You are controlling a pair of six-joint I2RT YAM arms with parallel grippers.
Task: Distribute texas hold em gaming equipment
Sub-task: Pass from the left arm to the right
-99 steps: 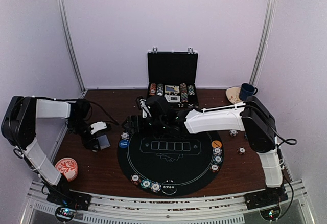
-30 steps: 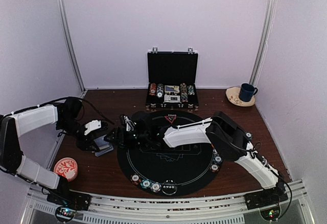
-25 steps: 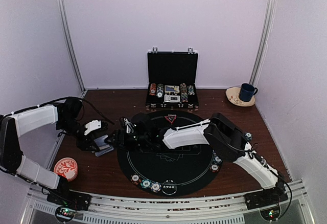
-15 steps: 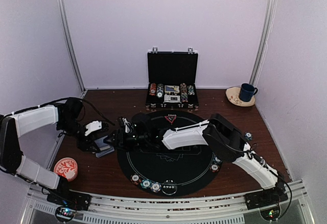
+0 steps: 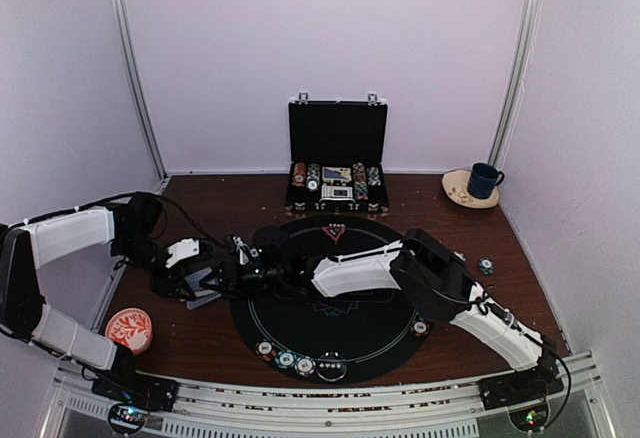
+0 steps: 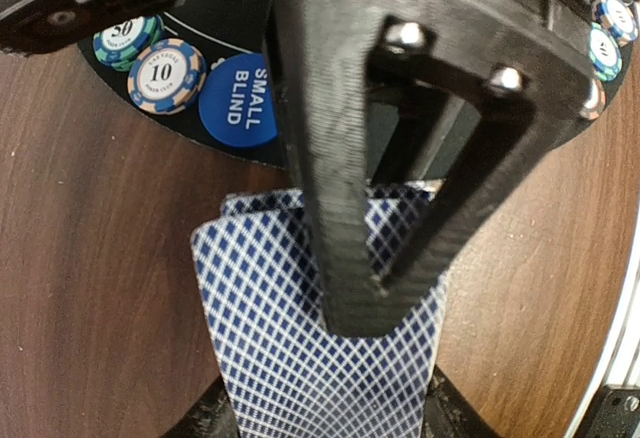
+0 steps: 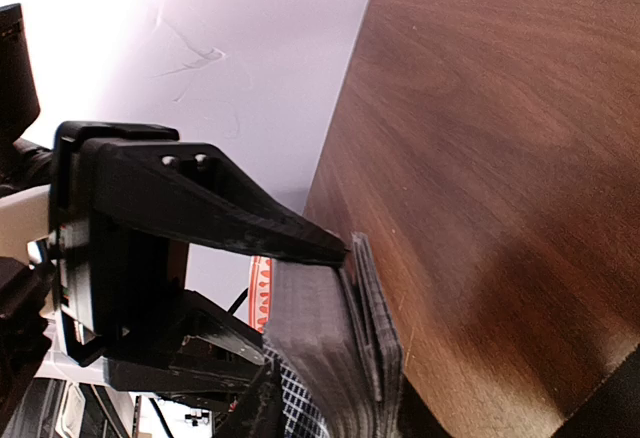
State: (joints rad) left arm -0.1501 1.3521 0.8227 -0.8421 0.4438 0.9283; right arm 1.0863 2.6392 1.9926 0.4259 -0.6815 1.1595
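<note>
Left arm [image 5: 70,233] comes in from the side. Left jaws are clenched on a slightly splayed deck of blue diamond-backed playing cards [image 6: 290,358], held over the brown wooden worktop [image 5: 200,343] just beside the left edge of the black round felt mat [image 5: 340,323]. Right arm [image 5: 355,268] stretches across the mat to the deck. One black finger [image 6: 325,178] of the right jaws lies over the top card, tip well in from the deck's edge. Can't tell if right jaws are clenched on a card or released. Blue "SMALL BLIND" disc [image 6: 238,108], orange-edged 10 chip [image 6: 165,73] & teal chip [image 6: 128,38] sit on the mat's rim nr the deck. Black briefcase [image 5: 337,158] stands open at the back.
</note>
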